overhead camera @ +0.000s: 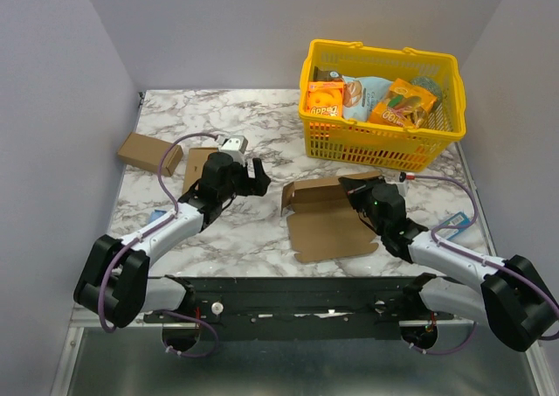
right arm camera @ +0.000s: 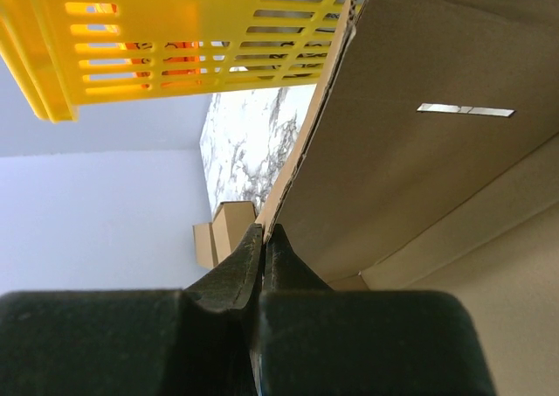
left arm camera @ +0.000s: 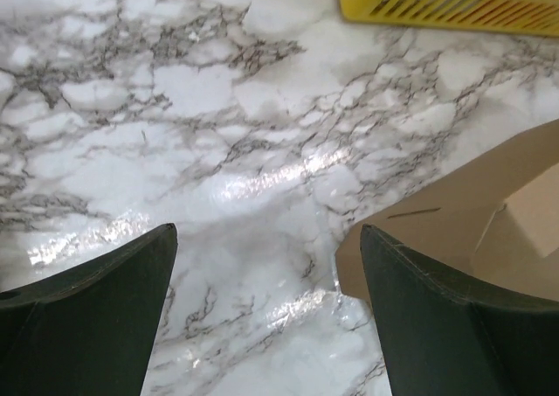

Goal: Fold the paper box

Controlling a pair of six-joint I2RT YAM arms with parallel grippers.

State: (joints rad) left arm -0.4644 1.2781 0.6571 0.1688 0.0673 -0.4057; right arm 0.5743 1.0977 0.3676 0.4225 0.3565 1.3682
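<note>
The paper box (overhead camera: 321,228) lies mostly flat and open at the table's middle, plain brown cardboard with creased panels and a raised back flap. My right gripper (overhead camera: 361,195) is shut on the edge of a flap at the box's right side; in the right wrist view the closed fingertips (right arm camera: 262,232) pinch the cardboard edge, with the slotted panel (right arm camera: 419,169) beside them. My left gripper (overhead camera: 254,178) is open and empty above bare marble, left of the box. In the left wrist view its gap (left arm camera: 266,234) holds only marble, and the box's corner (left arm camera: 472,212) lies by the right finger.
A yellow plastic basket (overhead camera: 381,145) of packaged goods stands at the back right, close behind the box; it also shows in the left wrist view (left arm camera: 454,3) and right wrist view (right arm camera: 131,55). Two smaller brown boxes (overhead camera: 150,153) (overhead camera: 199,163) sit at the left. White walls enclose the table.
</note>
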